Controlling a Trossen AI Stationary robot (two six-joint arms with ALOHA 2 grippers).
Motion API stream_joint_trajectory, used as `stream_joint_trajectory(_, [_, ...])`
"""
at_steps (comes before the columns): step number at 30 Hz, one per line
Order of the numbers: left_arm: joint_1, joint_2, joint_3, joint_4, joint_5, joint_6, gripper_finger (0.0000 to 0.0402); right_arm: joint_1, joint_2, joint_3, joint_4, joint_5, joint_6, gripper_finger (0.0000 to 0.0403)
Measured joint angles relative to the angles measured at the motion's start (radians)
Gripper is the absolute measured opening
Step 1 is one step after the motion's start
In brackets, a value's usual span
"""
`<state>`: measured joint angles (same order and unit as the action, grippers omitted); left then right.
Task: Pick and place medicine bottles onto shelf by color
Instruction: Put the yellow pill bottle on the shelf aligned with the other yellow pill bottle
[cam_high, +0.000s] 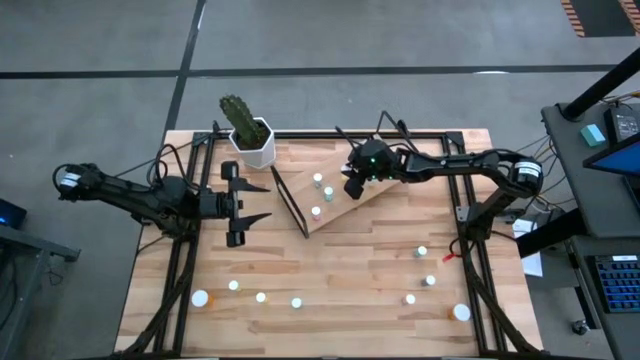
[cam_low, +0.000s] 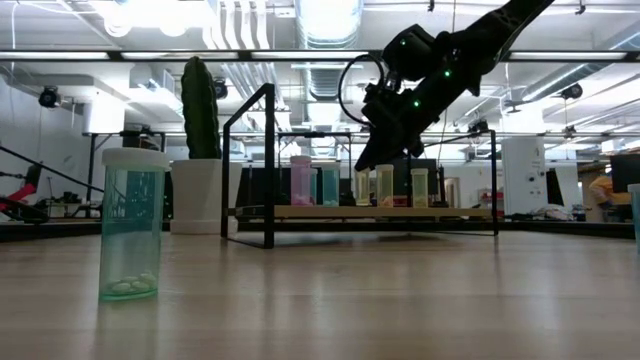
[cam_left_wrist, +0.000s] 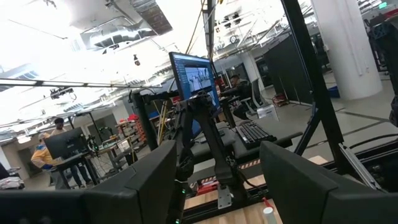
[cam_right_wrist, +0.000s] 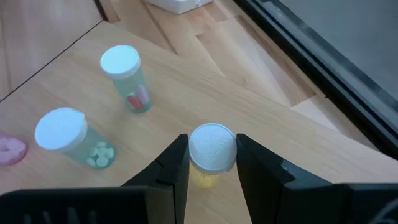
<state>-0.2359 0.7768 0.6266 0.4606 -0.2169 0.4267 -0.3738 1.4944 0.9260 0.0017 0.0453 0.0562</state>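
Note:
The shelf (cam_high: 345, 212), a light-wood board on a black wire frame, stands at the table's far middle. About five white-capped medicine bottles (cam_high: 318, 180) are at it, the gripped one included. In the right wrist view two of them (cam_right_wrist: 124, 78) (cam_right_wrist: 71, 137) stand beside a pink bottle (cam_right_wrist: 9, 149). My right gripper (cam_high: 352, 188) is over the board, shut on a white-capped, yellow-bodied bottle (cam_right_wrist: 212, 149). My left gripper (cam_high: 262, 200) hangs open to the left of the shelf, nothing between its fingers. Several more bottles (cam_high: 261, 297) stand along the table's near side. My right gripper pinches the bottle by its white cap (cam_right_wrist: 212, 146), one finger on either side. The fingers come slanting down from the table's right. The bottle is upright below them, over the shelf board (cam_right_wrist: 186, 81); whether its base rests on the board I cannot tell.
A cactus in a white pot (cam_high: 250, 140) stands at the far edge, left of the shelf. The shelf's black wire frame (cam_low: 268, 160) rises above the board. A green bottle (cam_low: 132, 225) stands close to the low camera. Bottles (cam_high: 421, 252) also dot the near right.

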Motion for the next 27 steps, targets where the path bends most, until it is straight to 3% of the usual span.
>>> stream_joint_trajectory(27, [0.0, 0.0, 0.0, 0.0, -0.001, 0.001, 0.0215, 0.007, 0.0, 0.0, -0.04, -0.001, 0.016, 0.0119])
